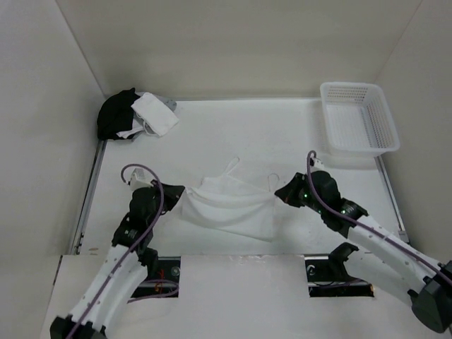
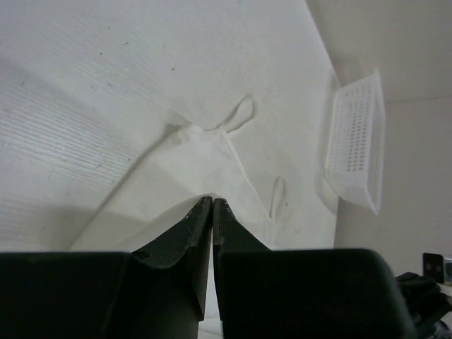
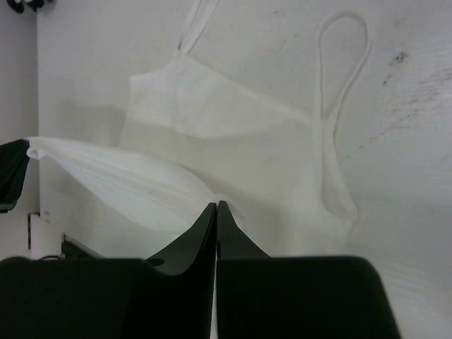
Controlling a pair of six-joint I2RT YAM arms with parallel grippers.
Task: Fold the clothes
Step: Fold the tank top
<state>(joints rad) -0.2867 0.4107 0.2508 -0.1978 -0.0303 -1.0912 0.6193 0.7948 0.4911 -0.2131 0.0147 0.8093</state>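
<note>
Now left gripper (image 1: 176,195) and right gripper (image 1: 281,192) pinch tank top (image 1: 227,206) above white table (image 1: 233,134).

In the far right corner of my tabletop (image 1: 233,134) stands a white plastic basket (image 1: 359,116), rectangular and upright, its walls pierced with rows of small holes, and it sits close to the right wall. In the far left corner lies a heap of garments (image 1: 134,114): a black piece bunched against the wall, with a white folded piece resting on its right side. The white surface before me has a fine ribbed grain and carries a few dark specks (image 3: 400,56).
</note>
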